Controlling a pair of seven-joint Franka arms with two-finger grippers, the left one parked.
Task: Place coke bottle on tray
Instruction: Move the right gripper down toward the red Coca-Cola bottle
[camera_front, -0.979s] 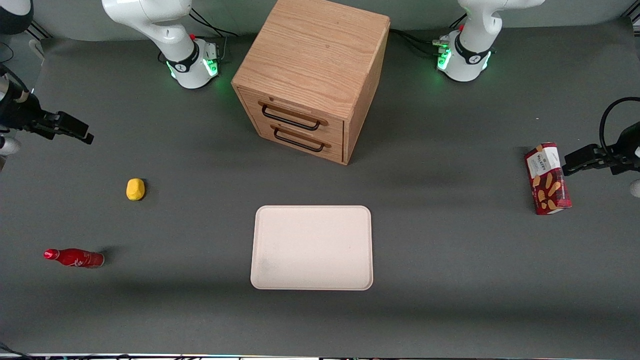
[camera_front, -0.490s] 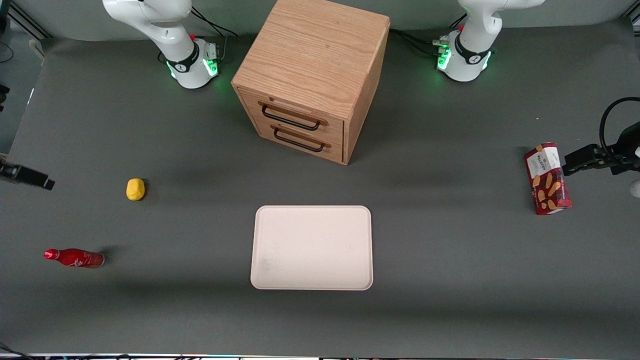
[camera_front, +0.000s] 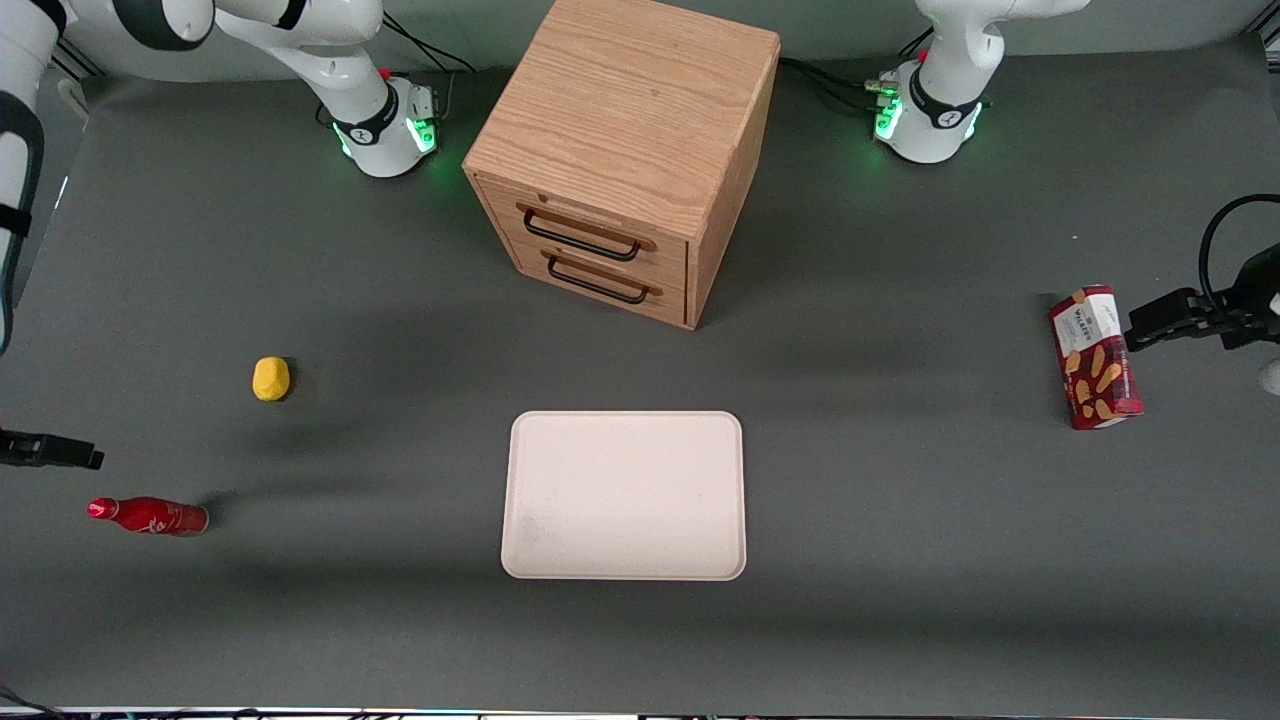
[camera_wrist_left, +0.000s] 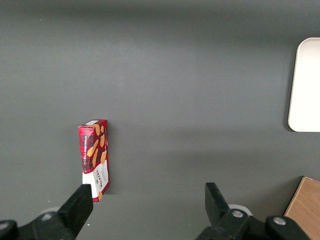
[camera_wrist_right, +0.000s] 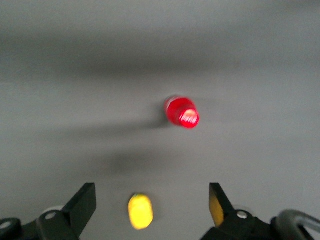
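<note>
Toward the working arm's end of the table, the gripper (camera_wrist_right: 151, 189) hung above the dark mat with its fingers spread wide and nothing between them. On the front camera's clock face it sat at about eleven o'clock from the coke bottle (camera_front: 148, 516), near it but not touching. The bottle stood on the mat, apparently upright (the wrist camera looked almost straight down on its red cap, though that view was blurred). It was at nine o'clock from the tray (camera_front: 625, 495) and well apart from it. A small yellow object (camera_front: 271, 379) lay at about one o'clock from the bottle and ten o'clock from the tray. The tray lay flat and bare at mid-table. A wooden two-drawer cabinet (camera_front: 625, 150) stood at the tray's twelve o'clock, both drawers shut. A red biscuit box (camera_front: 1095, 357) lay at about two o'clock from the tray, toward the parked arm's end.
</note>
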